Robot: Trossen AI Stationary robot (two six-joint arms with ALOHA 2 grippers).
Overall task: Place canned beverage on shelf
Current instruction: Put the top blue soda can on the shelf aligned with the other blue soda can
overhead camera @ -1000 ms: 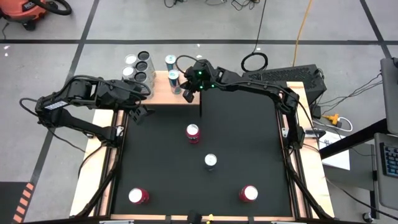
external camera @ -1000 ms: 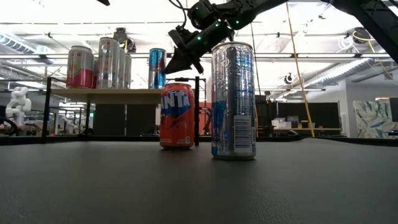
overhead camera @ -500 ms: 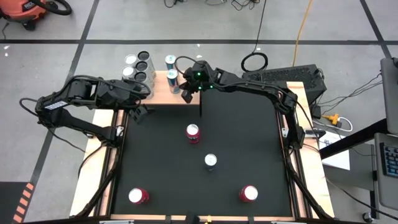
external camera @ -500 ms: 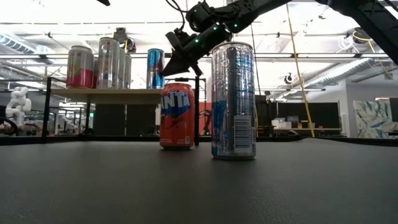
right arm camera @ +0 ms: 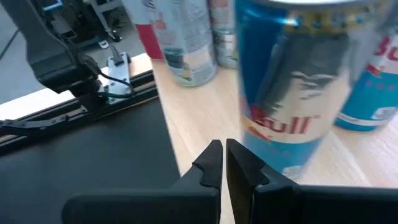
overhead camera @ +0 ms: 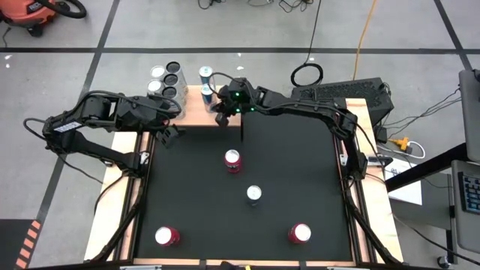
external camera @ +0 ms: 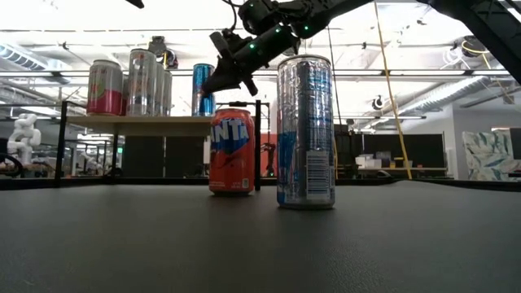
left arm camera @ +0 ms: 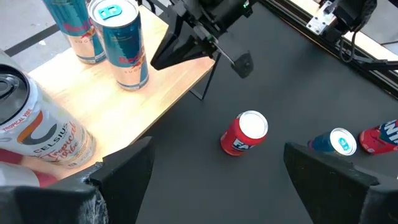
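Black table (overhead camera: 300,180) carried the wood shelf (overhead camera: 196,117) at its far left corner, several cans already on it. L arm parked by the shelf, left gripper (overhead camera: 171,133) spread wide, holding nothing. R arm reached across, right gripper (overhead camera: 220,114) over the shelf's front edge, fingers pinched tight together, nothing between them, blue can (right arm camera: 292,93) upright just ahead of its tips. Loose cans stood upright, well apart on the mat; orange can (overhead camera: 232,160) was closest to both grippers, toward the table's far side. Prob the next pick imo, either arm could take it
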